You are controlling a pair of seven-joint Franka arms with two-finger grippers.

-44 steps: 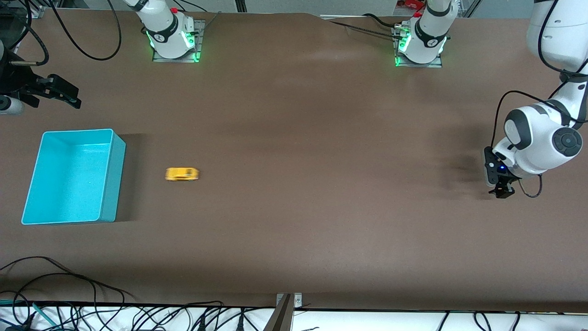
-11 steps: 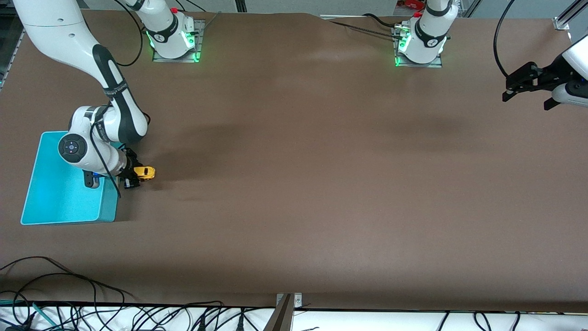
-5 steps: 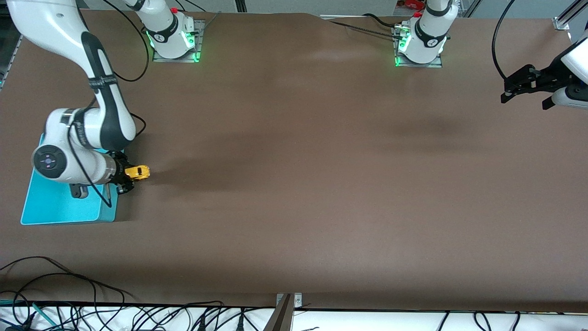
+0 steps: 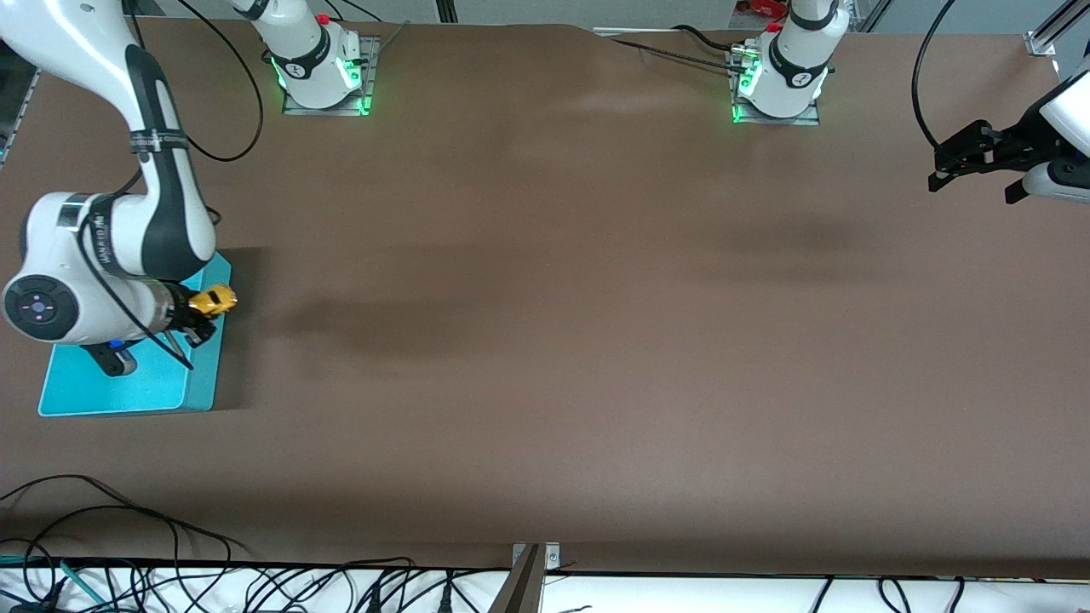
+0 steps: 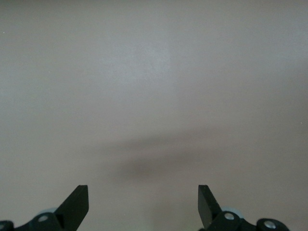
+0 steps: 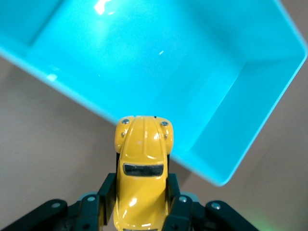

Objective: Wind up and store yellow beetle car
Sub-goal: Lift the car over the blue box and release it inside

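Observation:
My right gripper (image 4: 203, 311) is shut on the yellow beetle car (image 4: 213, 300) and holds it in the air over the turquoise bin's (image 4: 136, 385) rim, on the side toward the table's middle. In the right wrist view the yellow beetle car (image 6: 142, 163) sits nose-out between the black fingers (image 6: 108, 192) of the right gripper (image 6: 141, 195), its nose over the edge of the empty turquoise bin (image 6: 159, 62). My left gripper (image 4: 971, 157) waits open above the left arm's end of the table. The left gripper (image 5: 143, 202) has only bare table under it.
The brown table (image 4: 553, 340) stretches between the two arms. The two arm bases (image 4: 319, 68) stand along its farthest edge from the front camera. Loose cables (image 4: 128, 528) lie by the edge nearest that camera.
The right gripper has lifted the car off the table beside the bin and carried it over the bin's rim. The left gripper has stayed put over the last second.

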